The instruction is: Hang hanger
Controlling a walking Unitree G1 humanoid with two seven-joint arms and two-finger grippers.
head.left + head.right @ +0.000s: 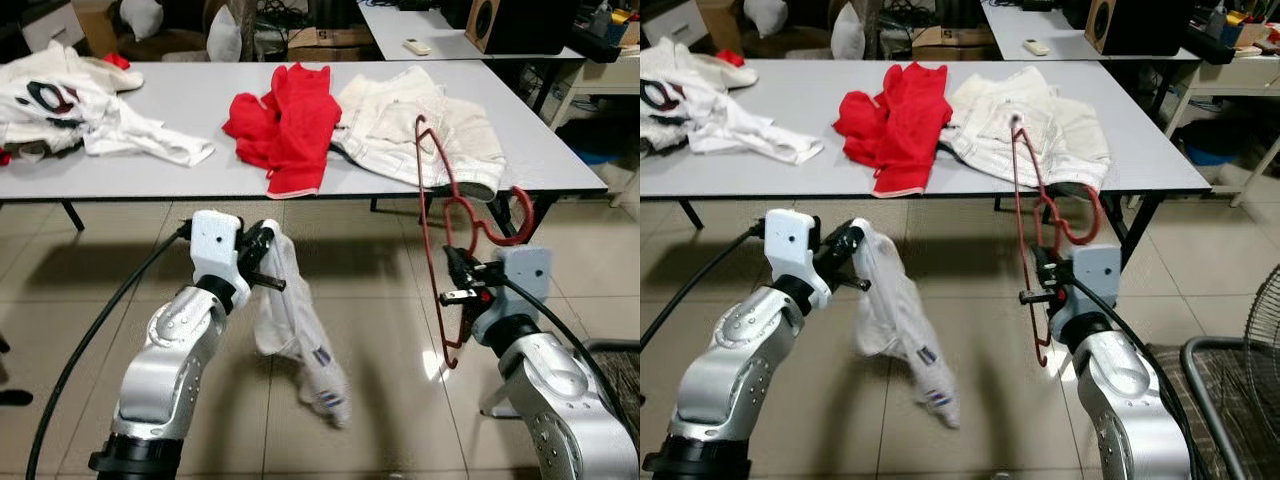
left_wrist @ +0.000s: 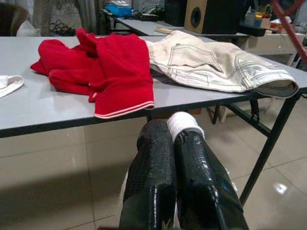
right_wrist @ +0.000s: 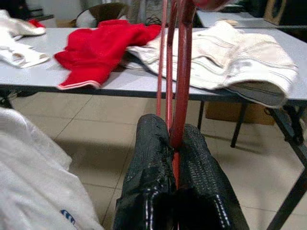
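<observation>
My right gripper (image 1: 458, 283) is shut on a red wire hanger (image 3: 181, 86), which stands upright in front of the table's right end. Its hook (image 1: 487, 236) curls just above the gripper. To the left, my left gripper (image 1: 268, 262) is shut on a white garment (image 1: 295, 330) with a small blue and red print, which hangs down over the tiled floor. In the left wrist view a fold of that white cloth (image 2: 181, 123) sticks out between the closed fingers (image 2: 153, 177). The two grippers are apart, at about the same height below the table top.
A grey table (image 1: 180, 100) stands ahead with a red garment (image 1: 290, 125), cream jeans (image 1: 415, 125) and a pile of white clothes (image 1: 70, 110) on it. A fan's wire guard (image 1: 1230, 400) is at the lower right. A second table with a speaker (image 1: 510, 25) stands behind.
</observation>
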